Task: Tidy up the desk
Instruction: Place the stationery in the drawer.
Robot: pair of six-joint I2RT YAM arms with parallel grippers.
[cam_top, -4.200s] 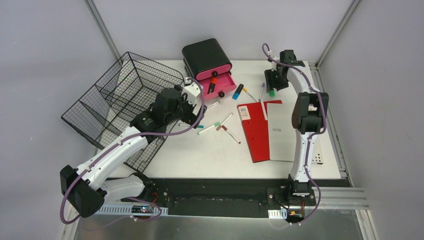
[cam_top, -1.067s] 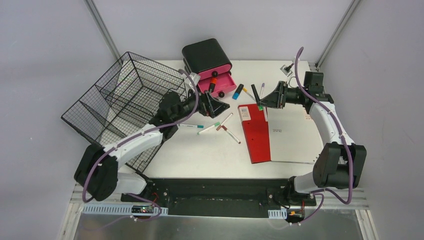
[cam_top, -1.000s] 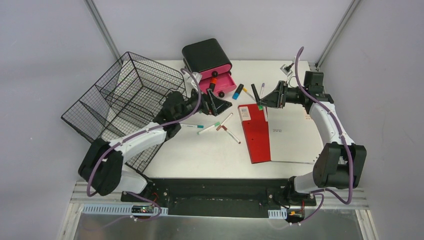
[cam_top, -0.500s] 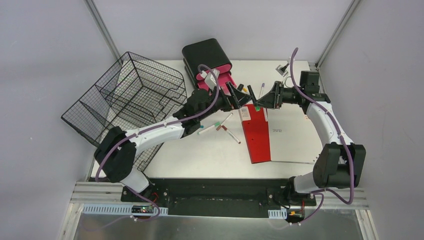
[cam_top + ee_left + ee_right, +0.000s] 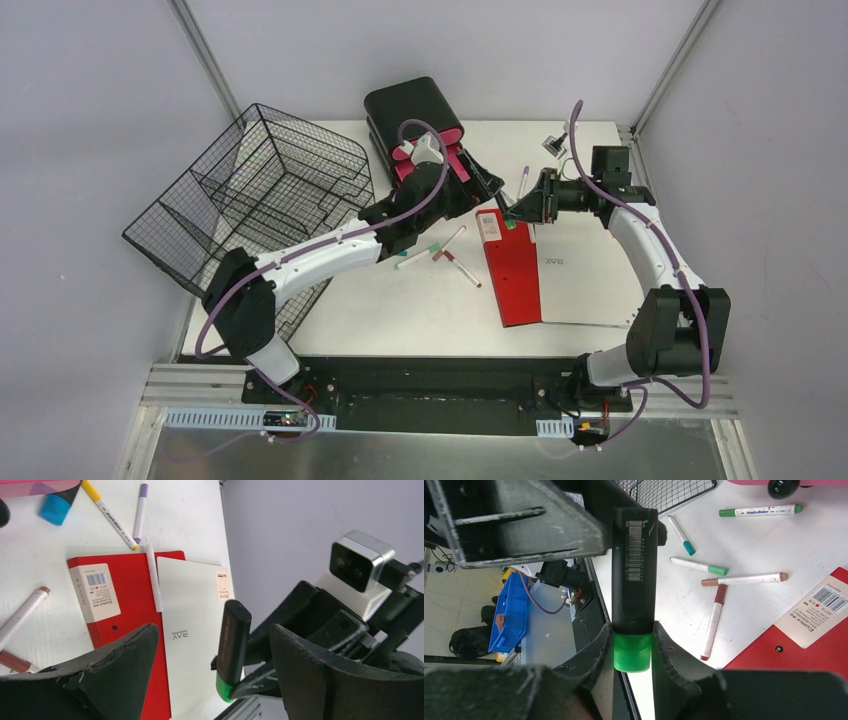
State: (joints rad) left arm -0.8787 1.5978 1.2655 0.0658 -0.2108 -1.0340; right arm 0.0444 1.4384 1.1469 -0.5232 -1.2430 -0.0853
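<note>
Wire basket (image 5: pixel 250 190) left; pink drawer box (image 5: pixel 412 112) rear; red notebook (image 5: pixel 515 275) beside white notebook (image 5: pixel 585 275); black highlighter (image 5: pixel 634 580) raised

Enclosure: plain pale grey wall panels (image 5: pixel 420 40) behind and to both sides of the left gripper (image 5: pixel 490 190); slanting silver aluminium corner struts (image 5: pixel 205 55) at the rear; soft, even light. Beyond the table's edge: beige room floor (image 5: pixel 444 605), blue plastic crate (image 5: pixel 506 615), black bag (image 5: pixel 466 640).

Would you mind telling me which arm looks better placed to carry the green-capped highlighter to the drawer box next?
Probably the left. The left hand, open, brackets the black highlighter that the right hand pinches by its green end, and the left arm lies right beside the black-and-pink drawer box.
</note>
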